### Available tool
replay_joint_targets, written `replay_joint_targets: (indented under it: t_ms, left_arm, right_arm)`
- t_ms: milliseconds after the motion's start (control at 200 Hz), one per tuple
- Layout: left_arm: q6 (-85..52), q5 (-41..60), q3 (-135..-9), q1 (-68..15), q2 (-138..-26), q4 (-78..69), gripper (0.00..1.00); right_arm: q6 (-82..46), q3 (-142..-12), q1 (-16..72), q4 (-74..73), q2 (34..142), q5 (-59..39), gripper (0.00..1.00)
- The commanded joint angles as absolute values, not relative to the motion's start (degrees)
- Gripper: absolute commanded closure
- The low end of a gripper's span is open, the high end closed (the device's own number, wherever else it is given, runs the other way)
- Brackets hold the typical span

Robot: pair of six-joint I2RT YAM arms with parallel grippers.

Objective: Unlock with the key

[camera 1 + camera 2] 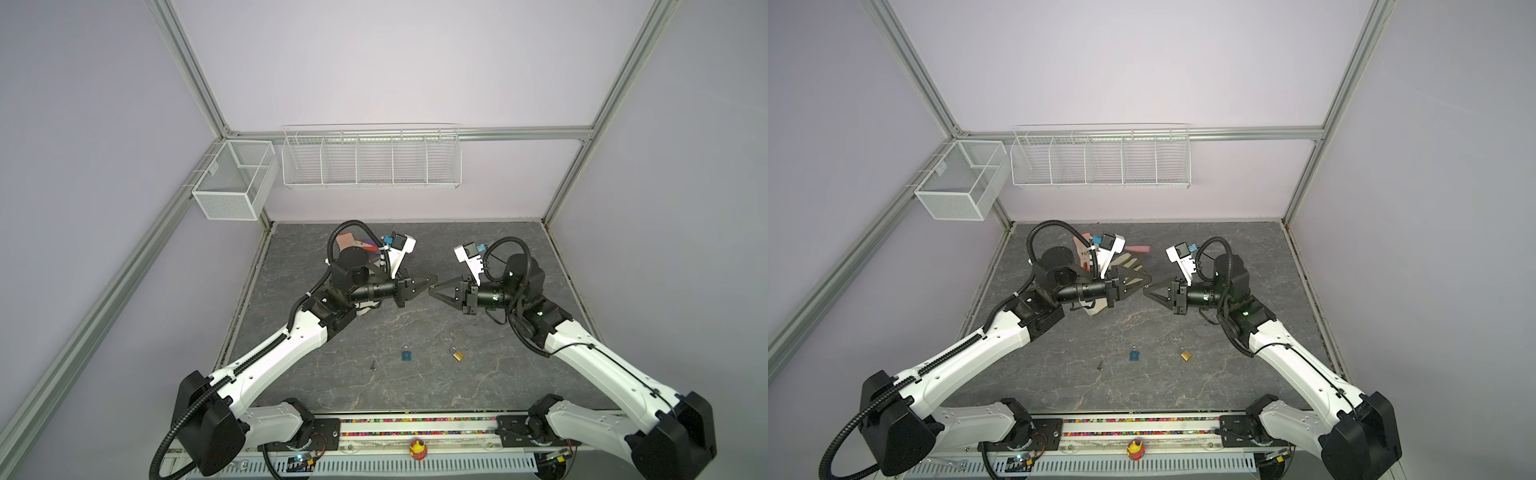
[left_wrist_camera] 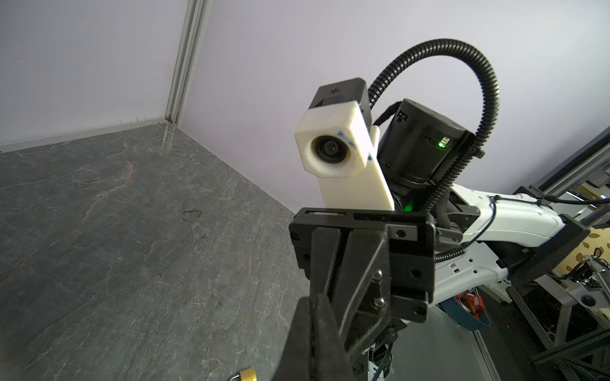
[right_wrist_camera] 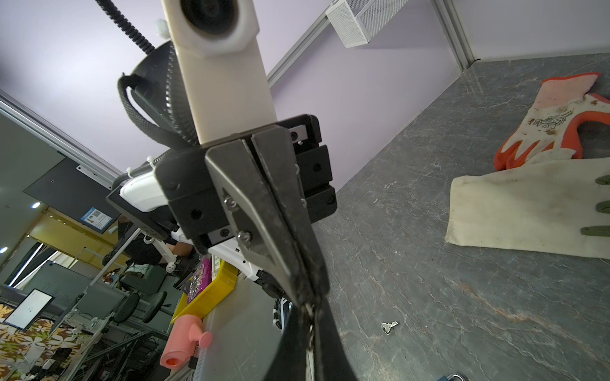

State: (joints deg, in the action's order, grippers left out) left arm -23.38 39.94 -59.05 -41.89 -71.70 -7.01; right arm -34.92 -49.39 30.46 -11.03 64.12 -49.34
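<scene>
Top views catch the left gripper (image 1: pixel 434 279) and right gripper (image 1: pixel 430 293) raised nose to nose over the middle of the table (image 1: pixel 415 399), both with their fingertips pressed together on a small key. Nearer the front edge lie another key (image 1: pixel 373 365), the blue padlock (image 1: pixel 406 354) to its right and the brass padlock (image 1: pixel 457 354) further right, all apart and flat on the table. Two gloves (image 1: pixel 1133 264) sprawl at the back, partly hidden by the left arm, and wire baskets (image 1: pixel 372 160) hang on the wall behind.
</scene>
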Motion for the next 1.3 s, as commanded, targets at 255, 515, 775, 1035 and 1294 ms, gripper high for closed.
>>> replay_joint_targets:
  t_ms: [255,515,775,1035,1294]
  left_arm:
    - [-21.41,38.85,-60.91,-41.82,-72.25,-5.89,1.00]
    - [-24.89,32.82,-61.03,-41.84,-71.20,-5.33,0.49]
    - [-41.24,13.02,-55.51,-44.71,-68.53,-2.90,0.42]
    - [-55.99,-3.70,-52.25,-56.66,-68.83,7.58,0.42]
    - [-69.70,-11.49,-54.10,-67.93,-76.02,17.91,0.45]
  right_arm:
    - [-32.42,-49.97,30.30,-10.07,62.58,-48.33,0.94]
    - [-27.57,-53.04,28.83,2.34,61.76,-43.90,0.94]
    - [-25.19,-52.78,26.95,13.24,60.14,-35.66,0.94]
    - [-24.09,-54.05,24.76,21.98,62.44,-29.99,0.94]
    - [-24.85,-50.82,21.52,21.95,64.20,-28.41,0.94]
